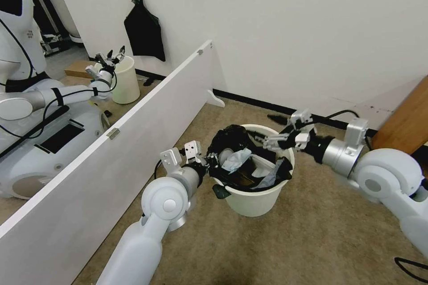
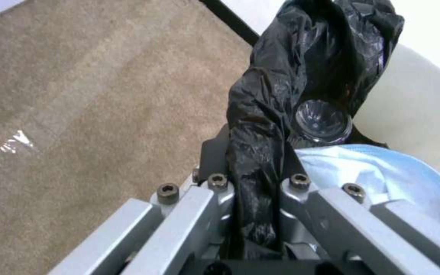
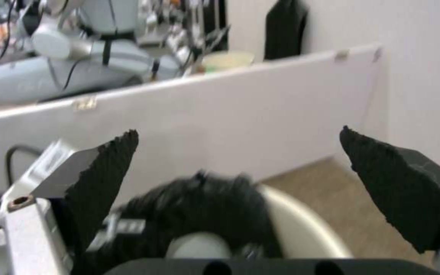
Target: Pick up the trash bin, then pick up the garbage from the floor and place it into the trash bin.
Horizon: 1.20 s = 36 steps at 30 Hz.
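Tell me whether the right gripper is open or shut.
Open. In the right wrist view the right gripper shows its two black pads spread wide apart with nothing between them, above the trash bin.

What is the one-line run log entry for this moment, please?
left gripper: shut on trash bin rim | right gripper: open above bin | tissue: inside bin

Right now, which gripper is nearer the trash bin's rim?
Left. The left gripper is clamped on the trash bin rim and black liner; the right gripper hovers open above the bin's far side, not touching.
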Available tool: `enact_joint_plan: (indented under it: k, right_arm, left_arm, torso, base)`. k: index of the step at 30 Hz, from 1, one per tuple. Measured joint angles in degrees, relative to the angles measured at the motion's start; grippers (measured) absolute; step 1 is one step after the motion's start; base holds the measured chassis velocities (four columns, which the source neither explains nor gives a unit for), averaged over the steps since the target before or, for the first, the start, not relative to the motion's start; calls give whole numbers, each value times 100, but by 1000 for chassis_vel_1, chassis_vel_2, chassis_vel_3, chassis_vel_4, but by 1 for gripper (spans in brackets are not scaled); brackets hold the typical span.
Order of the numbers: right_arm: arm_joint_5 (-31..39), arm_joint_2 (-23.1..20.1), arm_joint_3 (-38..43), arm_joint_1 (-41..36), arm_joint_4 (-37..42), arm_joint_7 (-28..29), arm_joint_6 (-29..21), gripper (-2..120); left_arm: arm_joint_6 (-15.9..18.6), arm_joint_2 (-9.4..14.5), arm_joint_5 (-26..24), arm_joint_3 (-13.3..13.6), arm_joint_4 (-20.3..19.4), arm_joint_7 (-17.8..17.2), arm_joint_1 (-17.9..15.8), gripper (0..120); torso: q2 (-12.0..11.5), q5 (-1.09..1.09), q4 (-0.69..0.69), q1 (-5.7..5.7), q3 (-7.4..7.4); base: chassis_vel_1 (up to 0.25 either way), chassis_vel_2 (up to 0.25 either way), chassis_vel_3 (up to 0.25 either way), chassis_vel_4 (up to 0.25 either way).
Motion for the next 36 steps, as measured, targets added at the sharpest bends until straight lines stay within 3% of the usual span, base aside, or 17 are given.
enact_joint_plan:
  k: [5, 9, 14, 17, 22, 28, 31, 36]
  right_arm:
    - [-434, 194, 273, -18, 13, 181, 410, 100]
    - [-589, 411, 477, -54, 109, 689, 482, 100]
    - [-816, 655, 624, -79, 210, 1544, 361, 100]
    - [-864, 889, 608, -122, 244, 2493, 304, 100]
    - [-969, 1158, 653, -205, 266, 3180, 308, 100]
    - [-1228, 1389, 818, -260, 265, 3349, 307, 100]
    - [-1400, 1484, 871, -275, 236, 3278, 316, 100]
    - [-1540, 1557, 860, -279, 207, 3172, 365, 100]
  left_arm:
    - [-3, 19, 171, -165, -43, 55, 14, 4]
    - [-9, 53, 427, -382, -73, 180, -9, 4]
    - [-11, 97, 576, -645, -117, 246, -87, 4]
    - [-11, 179, 750, -811, -156, 406, -126, 4]
    - [-43, 203, 1019, -883, -175, 597, -146, 4]
    - [-107, 250, 1437, -892, -159, 912, -144, 4]
    - [-210, 274, 1930, -903, -95, 1317, -149, 4]
    - [-333, 305, 2245, -907, -47, 1616, -166, 4]
  torso:
    - [0, 0, 0, 0, 0]
    - [0, 0, 0, 0, 0]
    - [0, 0, 0, 0, 0]
    - [0, 0, 1, 0, 0]
    - [0, 0, 0, 0, 0]
    - [0, 0, 0, 0, 0]
    - [0, 0, 0, 0, 0]
    - [0, 0, 0, 0, 0]
  base:
    - [0, 0, 0, 0]
    - [0, 0, 0, 0]
    - [0, 0, 0, 0]
    - [0, 0, 0, 0]
    - [0, 0, 0, 0]
    - [0, 0, 0, 0]
    - [0, 0, 0, 0]
    - [0, 0, 0, 0]
